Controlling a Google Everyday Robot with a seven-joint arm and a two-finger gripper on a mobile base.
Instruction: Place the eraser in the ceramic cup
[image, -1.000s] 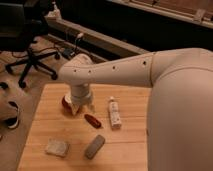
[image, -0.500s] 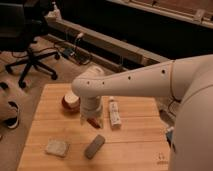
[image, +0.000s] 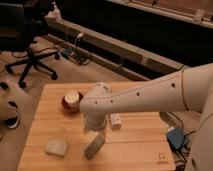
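Camera view: gripper (image: 95, 131) hanging just above the eraser (image: 94, 146) on the wooden table (image: 135, 145).
The gripper is open above it, so the eraser is not held; the cup (image: 71, 100) is standing behind, a pale pad (image: 56, 147) lying left, a white tube (image: 115, 120) right.

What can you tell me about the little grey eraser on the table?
The eraser is a small grey matte block, oblong with rounded ends. It lies flat and slanted on the wooden table, near the front edge, beside a pale pad but not touching it. The gripper is right over its far end; they do not touch.
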